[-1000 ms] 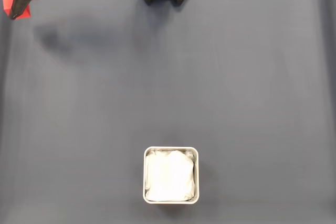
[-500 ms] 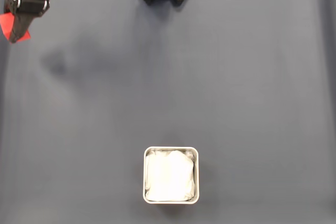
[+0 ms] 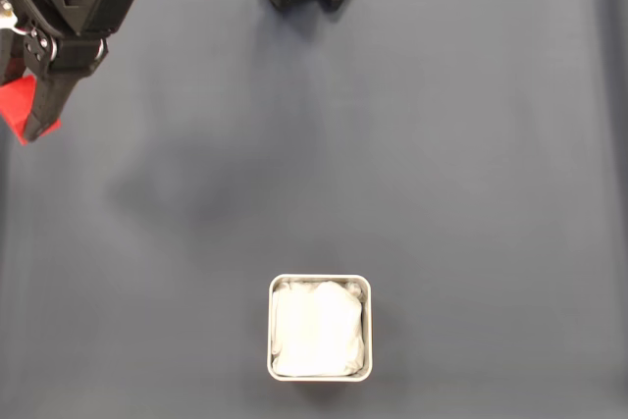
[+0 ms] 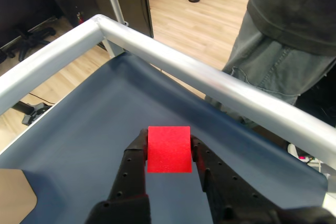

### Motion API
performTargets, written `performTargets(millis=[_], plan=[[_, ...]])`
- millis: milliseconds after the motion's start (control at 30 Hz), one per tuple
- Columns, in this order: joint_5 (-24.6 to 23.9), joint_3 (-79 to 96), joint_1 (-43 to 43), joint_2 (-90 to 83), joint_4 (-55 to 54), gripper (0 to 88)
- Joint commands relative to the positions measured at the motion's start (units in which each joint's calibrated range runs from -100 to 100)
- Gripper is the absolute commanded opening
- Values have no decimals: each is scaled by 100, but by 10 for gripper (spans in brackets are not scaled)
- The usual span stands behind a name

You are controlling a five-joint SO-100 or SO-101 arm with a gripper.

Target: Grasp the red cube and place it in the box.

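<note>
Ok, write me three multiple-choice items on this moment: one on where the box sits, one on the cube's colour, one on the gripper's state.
1. Where is the box in the fixed view?
A. Lower centre of the mat
B. Top right corner
C. Under the gripper

2. What colour is the cube?
A. Blue
B. Red
C. Green

3. What is the gripper doing?
A. Open over the box
B. Shut on nothing
C. Shut on the cube

Key: 1 A, the tin sits low and near the middle, far from the arm. 2 B, its faces are bright red in both views. 3 C, in the wrist view both fingers press the cube's sides.
</note>
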Motion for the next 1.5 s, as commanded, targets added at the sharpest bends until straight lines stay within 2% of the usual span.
performTargets(millis=[0,1033,1467], plan=[[0,-503,-246,62,63,94],[44,-3003,-1560,1673,63,94],[142,-3067,-2192,1803,-10,93]])
